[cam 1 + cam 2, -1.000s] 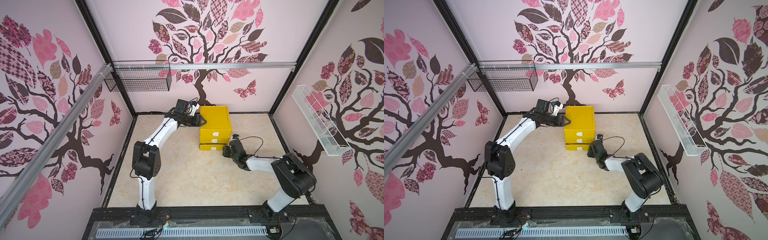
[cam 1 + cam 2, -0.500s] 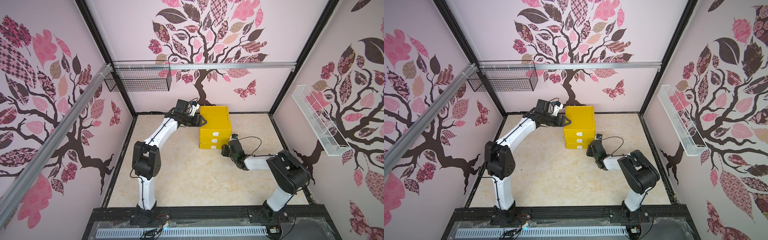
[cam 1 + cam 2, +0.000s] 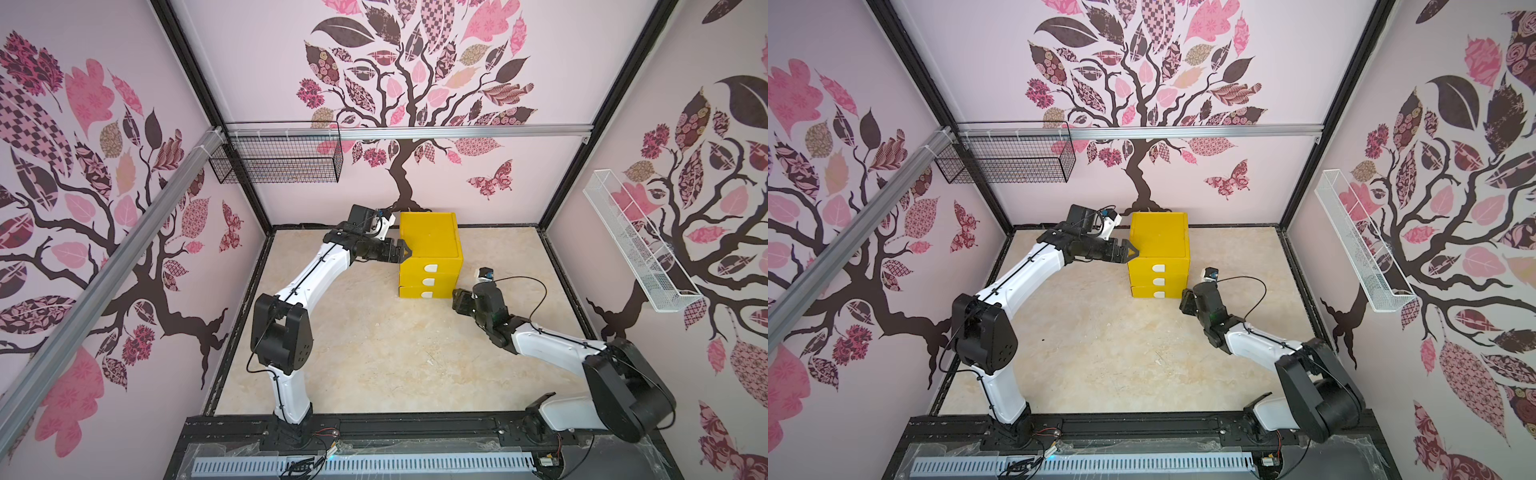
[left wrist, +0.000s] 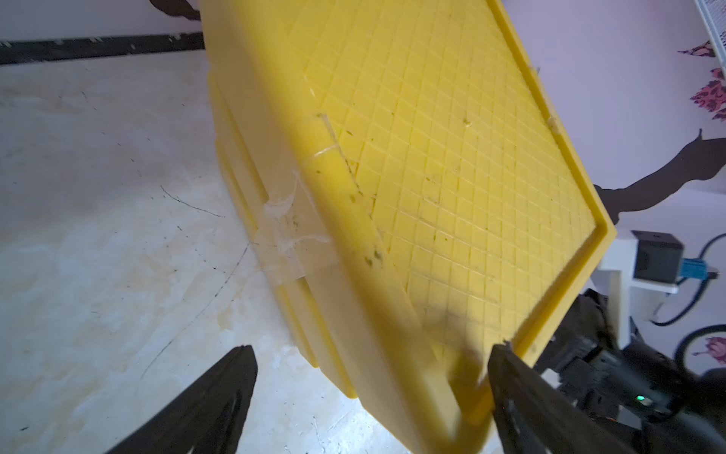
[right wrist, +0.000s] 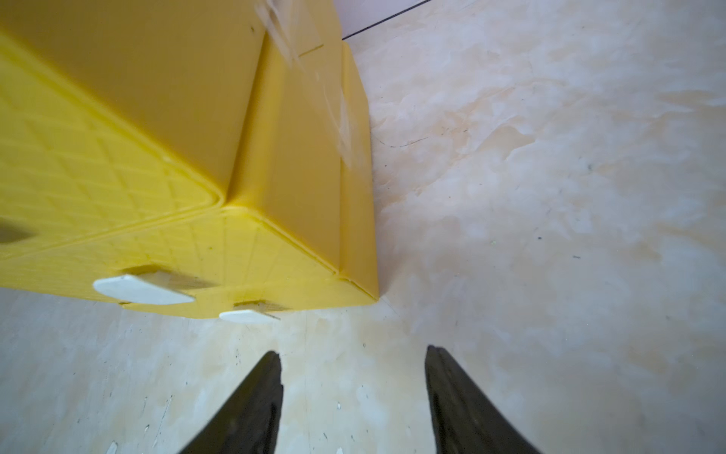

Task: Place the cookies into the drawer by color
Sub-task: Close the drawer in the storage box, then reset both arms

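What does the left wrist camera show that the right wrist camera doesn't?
Only the left wrist view: the drawer with its gridded top, and the right arm beyond. Only the right wrist view: two white handles on the drawer front. Both: the drawer, tape on its side, the floor, and an open claw, the left claw or the right claw.

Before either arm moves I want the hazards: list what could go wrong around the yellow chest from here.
The left claw stands open astride a top corner of the yellow chest, one finger by the rim; a sideways pull might drag or tip it. The right claw is open beside the bottom front corner, near the white handles; pushing forward could shove the chest instead.
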